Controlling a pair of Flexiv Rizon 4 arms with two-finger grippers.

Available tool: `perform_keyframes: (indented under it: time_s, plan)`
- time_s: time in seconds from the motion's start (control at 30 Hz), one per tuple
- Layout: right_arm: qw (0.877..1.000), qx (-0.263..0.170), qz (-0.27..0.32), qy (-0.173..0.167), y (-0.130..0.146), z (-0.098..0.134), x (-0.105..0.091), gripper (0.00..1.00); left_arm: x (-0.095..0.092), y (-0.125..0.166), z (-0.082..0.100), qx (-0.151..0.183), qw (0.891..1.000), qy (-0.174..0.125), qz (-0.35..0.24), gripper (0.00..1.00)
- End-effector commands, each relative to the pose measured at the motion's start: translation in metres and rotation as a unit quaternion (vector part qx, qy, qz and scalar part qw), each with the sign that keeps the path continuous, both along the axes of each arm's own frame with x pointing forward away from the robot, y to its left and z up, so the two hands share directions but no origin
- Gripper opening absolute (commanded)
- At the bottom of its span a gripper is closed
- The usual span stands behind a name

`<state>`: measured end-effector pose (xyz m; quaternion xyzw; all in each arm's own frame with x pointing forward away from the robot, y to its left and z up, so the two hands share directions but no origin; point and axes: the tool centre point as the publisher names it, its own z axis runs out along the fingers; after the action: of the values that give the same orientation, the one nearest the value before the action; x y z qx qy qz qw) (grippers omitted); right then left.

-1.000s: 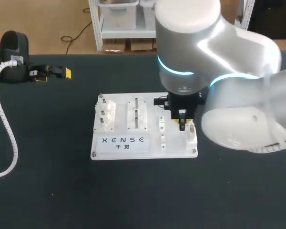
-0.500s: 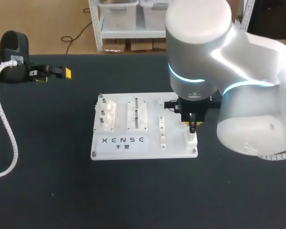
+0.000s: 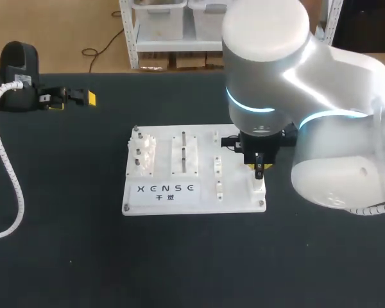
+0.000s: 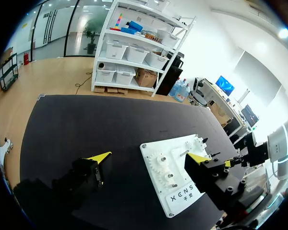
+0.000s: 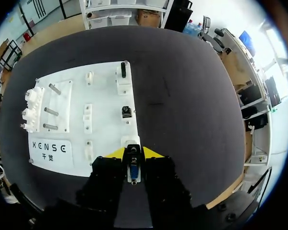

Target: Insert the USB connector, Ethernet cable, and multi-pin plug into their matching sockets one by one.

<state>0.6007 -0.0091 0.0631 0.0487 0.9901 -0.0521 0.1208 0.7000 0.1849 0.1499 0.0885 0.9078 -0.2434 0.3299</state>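
Starting at the far left of the black table (image 3: 64, 256), a white ribbed cable (image 3: 8, 168) curves down along the edge. Just beyond its upper end, the left claw (image 4: 149, 157) sits well apart from the work. Its two yellow-tipped fingers are spread wide, with nothing between them.

Near the middle lies the white board (image 3: 163, 196). At its left end is a block of white toothed wheels (image 3: 143, 157), then a plate with metal pegs (image 3: 184, 154), then three small white pieces (image 3: 217, 174) in a row.

Over the board's right end, the right arm (image 3: 321, 96) comes in from the right side. The right claw (image 3: 259, 168) points straight down and pinches the plug (image 5: 133, 167) from two sides, one yellow tip on each side. The plug hangs over a white socket block (image 3: 259, 189) at the board's near right corner. Whether it touches the block I cannot tell. Ahead of the claw on the same strip of board sit a small black socket (image 5: 126, 112) and, farther on, a black upright slot (image 5: 123, 70).
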Motion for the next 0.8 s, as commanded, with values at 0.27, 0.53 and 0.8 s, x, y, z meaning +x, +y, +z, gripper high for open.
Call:
perform_keyframes:
  time_s: [0.27, 0.53, 0.8]
  plan:
    - [1.000, -0.004, 0.004, -0.002, 0.0011, -0.0023, -0.0026, 0.00, 0.0000, 0.0000, 0.0000, 0.000, 1.000, 0.000, 0.000, 1.00]
    - [1.000, -0.007, 0.003, -0.005, -0.0005, -0.0025, -0.0028, 0.00, 0.0000, 0.0000, 0.0000, 0.000, 1.000, 0.000, 0.000, 1.00]
    - [1.000, -0.007, 0.003, -0.006, -0.0012, -0.0014, -0.0031, 0.00, 0.0000, 0.0000, 0.0000, 0.000, 1.000, 0.000, 0.000, 1.00]
